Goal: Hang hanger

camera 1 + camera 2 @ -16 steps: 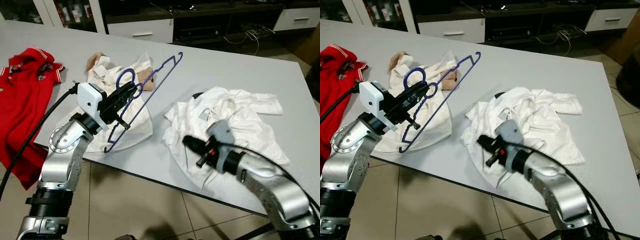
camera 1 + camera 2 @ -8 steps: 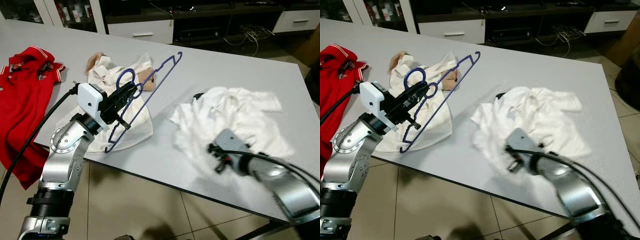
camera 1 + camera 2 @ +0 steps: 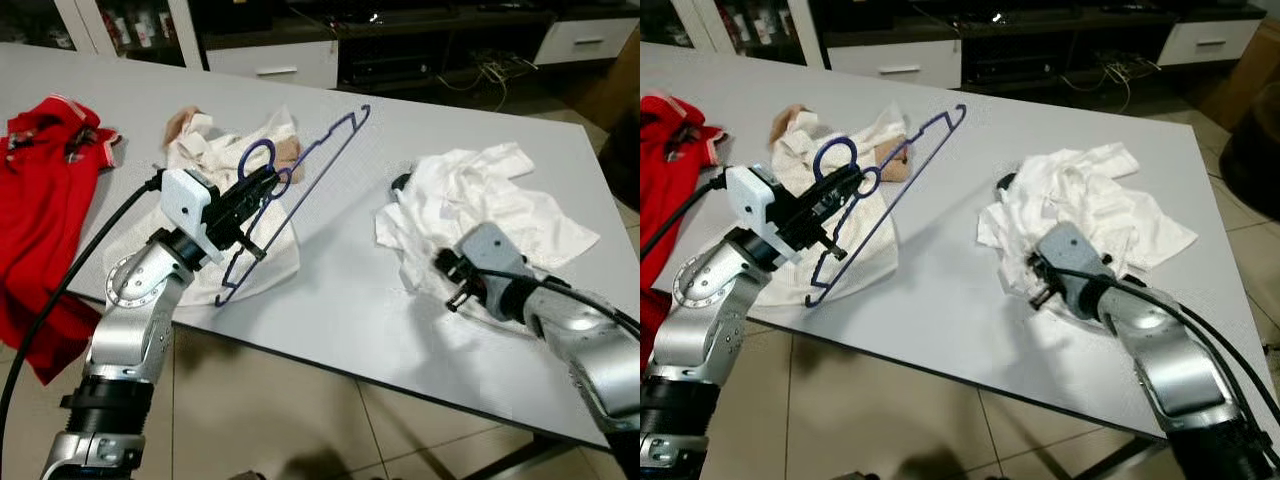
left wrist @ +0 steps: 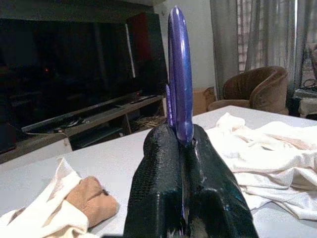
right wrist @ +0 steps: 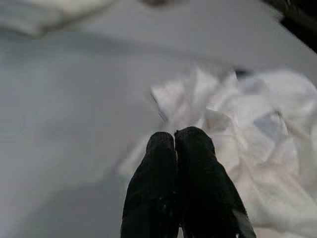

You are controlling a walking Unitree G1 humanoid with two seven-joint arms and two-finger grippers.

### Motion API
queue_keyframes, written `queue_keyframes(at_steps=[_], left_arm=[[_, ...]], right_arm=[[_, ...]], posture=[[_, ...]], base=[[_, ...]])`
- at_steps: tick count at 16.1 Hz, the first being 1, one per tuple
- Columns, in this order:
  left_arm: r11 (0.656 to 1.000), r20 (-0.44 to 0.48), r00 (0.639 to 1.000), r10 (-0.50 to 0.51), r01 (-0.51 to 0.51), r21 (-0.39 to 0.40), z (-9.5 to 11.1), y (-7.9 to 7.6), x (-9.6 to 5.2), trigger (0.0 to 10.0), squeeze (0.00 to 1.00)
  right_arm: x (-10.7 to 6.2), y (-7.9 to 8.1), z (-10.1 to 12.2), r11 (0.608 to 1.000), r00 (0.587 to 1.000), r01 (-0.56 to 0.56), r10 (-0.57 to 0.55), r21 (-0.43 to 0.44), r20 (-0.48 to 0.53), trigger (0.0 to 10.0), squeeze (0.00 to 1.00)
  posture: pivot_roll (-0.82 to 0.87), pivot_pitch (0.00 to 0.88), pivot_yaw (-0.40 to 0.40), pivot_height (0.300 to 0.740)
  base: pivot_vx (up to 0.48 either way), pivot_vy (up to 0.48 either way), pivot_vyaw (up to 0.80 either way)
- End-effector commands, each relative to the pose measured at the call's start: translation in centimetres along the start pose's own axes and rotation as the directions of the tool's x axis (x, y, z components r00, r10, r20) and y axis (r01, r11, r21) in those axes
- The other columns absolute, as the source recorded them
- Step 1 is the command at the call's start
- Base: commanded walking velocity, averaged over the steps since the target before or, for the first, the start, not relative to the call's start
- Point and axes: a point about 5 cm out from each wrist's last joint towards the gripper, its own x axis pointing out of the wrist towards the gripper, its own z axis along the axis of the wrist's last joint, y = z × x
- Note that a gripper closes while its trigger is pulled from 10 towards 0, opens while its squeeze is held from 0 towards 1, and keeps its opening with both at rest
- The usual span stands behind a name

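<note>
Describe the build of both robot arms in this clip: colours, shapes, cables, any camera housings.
Both arms are silver metal with rounded joints and black collars. The left arm carries a white boxy wrist camera housing and a thick black cable. The right arm has a grey housing and thin black cables. Left gripper and right gripper have long black textured fingers.

A home living room. A long, low dark TV cabinet (image 3: 420, 40) with white drawers (image 3: 270, 62) and loose cables (image 3: 490, 65) runs behind the grey desk (image 3: 330, 290). A brown armchair (image 4: 255, 87) stands by curtained windows (image 4: 257, 34). The floor is beige tile (image 3: 280, 410). Clothes lie about: a red shirt (image 3: 45, 190) and white garments (image 3: 480, 200).
</note>
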Motion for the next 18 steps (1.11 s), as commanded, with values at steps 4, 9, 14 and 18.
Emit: queue_keyframes(at_steps=[4,9,14,18], left_arm=[[1.0,-0.004,1.0,0.005,-0.005,0.02,0.1,0.2,-0.1,10.0,0.0],[1.0,0.003,1.0,0.008,-0.008,0.015,0.1,0.3,0.1,10.0,0.0],[1.0,0.001,1.0,-0.01,0.01,0.001,0.0,0.1,0.4,10.0,0.0],[0.999,-0.036,0.999,-0.041,0.042,0.031,-0.6,-0.3,0.0,10.0,0.0]], right_arm=[[-2.2,-0.1,1.3,0.984,0.982,-0.106,0.081,0.142,0.173,10.0,1.0],[-3.0,-1.1,1.7,0.942,0.949,-0.087,-0.021,0.325,0.314,10.0,0.0],[0.5,-0.6,2.1,0.941,0.948,0.122,-0.205,0.316,0.244,10.0,1.0],[3.8,1.6,1.2,0.965,0.967,0.151,-0.189,0.214,0.172,10.0,0.0]], posture=[[0.01,0.088,0.01,0.74],[-0.01,0.087,0.012,0.74],[-0.01,0.082,0.013,0.74],[0.0,0.081,0.009,0.74]], base=[[0.0,0.0,0.0],[0.0,0.0,0.0],[0.0,0.0,0.0],[0.0,0.0,0.0]])
